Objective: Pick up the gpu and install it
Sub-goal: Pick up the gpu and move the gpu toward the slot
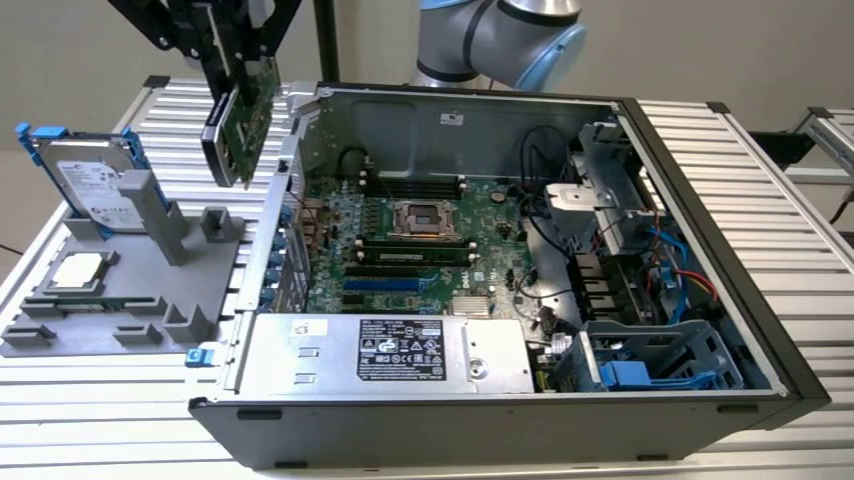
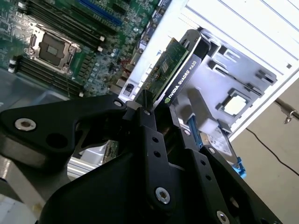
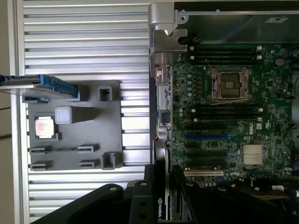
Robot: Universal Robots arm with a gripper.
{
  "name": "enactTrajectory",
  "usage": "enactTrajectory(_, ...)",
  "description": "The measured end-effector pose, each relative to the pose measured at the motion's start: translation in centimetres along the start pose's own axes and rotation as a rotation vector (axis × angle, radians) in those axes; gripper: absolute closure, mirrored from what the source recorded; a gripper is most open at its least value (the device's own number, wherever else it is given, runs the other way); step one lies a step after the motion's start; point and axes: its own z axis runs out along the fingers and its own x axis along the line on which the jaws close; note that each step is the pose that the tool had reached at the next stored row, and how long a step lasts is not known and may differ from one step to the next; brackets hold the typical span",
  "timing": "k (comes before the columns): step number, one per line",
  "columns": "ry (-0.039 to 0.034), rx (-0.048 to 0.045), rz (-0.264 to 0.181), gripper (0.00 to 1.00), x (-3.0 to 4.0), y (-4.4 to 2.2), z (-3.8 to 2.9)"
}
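A ribbed metal counter (image 1: 747, 150) carries the whole set-up, and a plain pale wall (image 1: 747, 50) closes the room behind it.

The hand (image 1: 240, 60) is closed on the gpu (image 1: 240, 125), its black fingers (image 2: 145, 122) clamping one end of the card. The rest of the card hangs free below the hand, on edge and slightly tilted. The gpu is held in the air, clear of the counter. It hangs just outside the case wall on the exterior view's left, above the gap between the case and the grey fixture. In the second wrist view the green board face and the black cooler edge of the gpu (image 2: 180, 65) project beyond the fingers.

The open computer case (image 1: 467, 440) lies on its side. Nearest in it sits the silver power supply (image 1: 400, 355). Behind that lies the green motherboard (image 1: 400, 265), with an open processor socket (image 1: 430, 218) farther back.

On the exterior view's left, the grey fixture (image 1: 120, 305) holds a square silver processor chip (image 1: 76, 272) lying flat. Behind the chip a hard drive (image 1: 94, 185) with blue rails stands on edge.

The arm (image 1: 507, 35) rises behind the case.
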Motion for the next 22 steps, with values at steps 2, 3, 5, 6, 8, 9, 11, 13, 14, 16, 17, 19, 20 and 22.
enactTrajectory(2, 0.0, 0.0, 0.0, 1.0, -0.09, 0.0, 0.0)
enactTrajectory(3, 0.0, 0.0, 0.0, 1.0, -0.14, 0.0, 0.0)
enactTrajectory(5, 0.0, 0.0, 0.0, 1.0, -0.23, 0.01, 0.0)
enactTrajectory(6, 0.0, 0.0, 0.0, 1.0, -0.27, 0.01, 0.0)
enactTrajectory(8, 0.0, 0.0, 0.0, 1.0, -0.35, 0.01, 0.0)
enactTrajectory(9, 0.0, 0.0, 0.0, 1.0, -0.4, 0.01, 0.0)
enactTrajectory(11, 0.0, 0.0, 0.0, 1.0, -0.48, 0.02, 0.0)
enactTrajectory(13, 0.0, 0.0, 0.0, 1.0, -0.56, 0.02, 0.0)
enactTrajectory(14, 0.0, 0.0, 0.0, 1.0, -0.6, 0.02, 0.0)
enactTrajectory(16, 0.0, 0.0, 0.0, 1.0, -0.68, 0.02, 0.01)
enactTrajectory(17, 0.0, 0.0, 0.0, 1.0, -0.73, 0.02, 0.01)
enactTrajectory(19, 0.0, 0.0, 0.0, 1.0, -0.81, 0.03, 0.01)
enactTrajectory(20, 0.0, 0.0, 0.0, 1.0, -0.85, 0.03, 0.01)
enactTrajectory(22, 0.0, 0.0, 0.0, 1.0, -0.93, 0.03, 0.01)
